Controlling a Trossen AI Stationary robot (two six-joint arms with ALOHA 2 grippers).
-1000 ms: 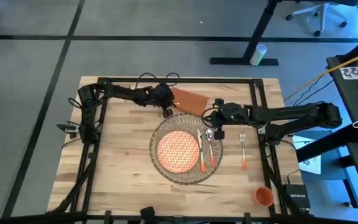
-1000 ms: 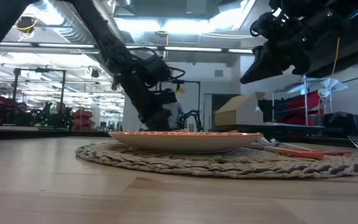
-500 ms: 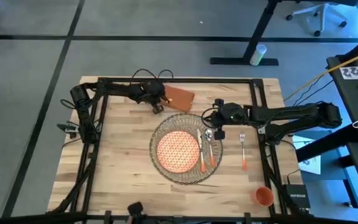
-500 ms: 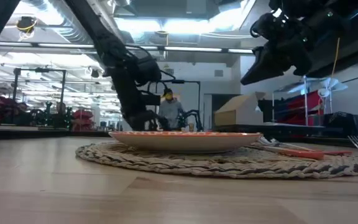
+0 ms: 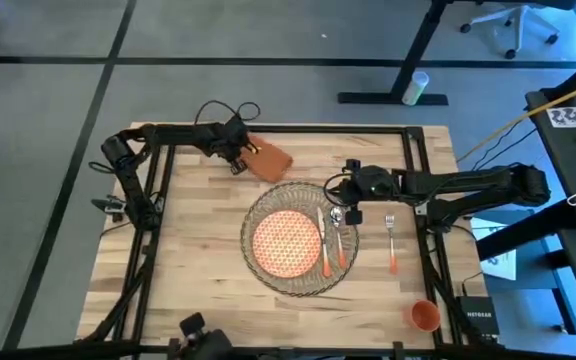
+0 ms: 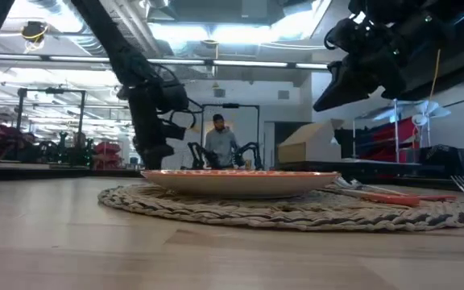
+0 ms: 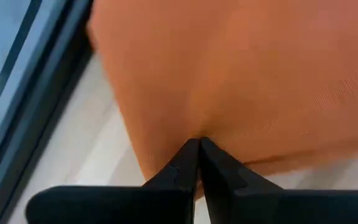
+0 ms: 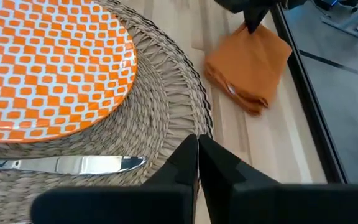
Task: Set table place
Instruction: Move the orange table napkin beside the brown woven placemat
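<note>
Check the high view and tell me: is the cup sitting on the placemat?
No, the cup stands on bare table near the corner, well clear of the placemat.

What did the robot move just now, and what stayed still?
The left gripper, shut on the napkin, dragged it along the table's far edge toward the left corner. The right gripper stayed above the knife and spoon. The placemat, plate, fork and cup did not move.
</note>
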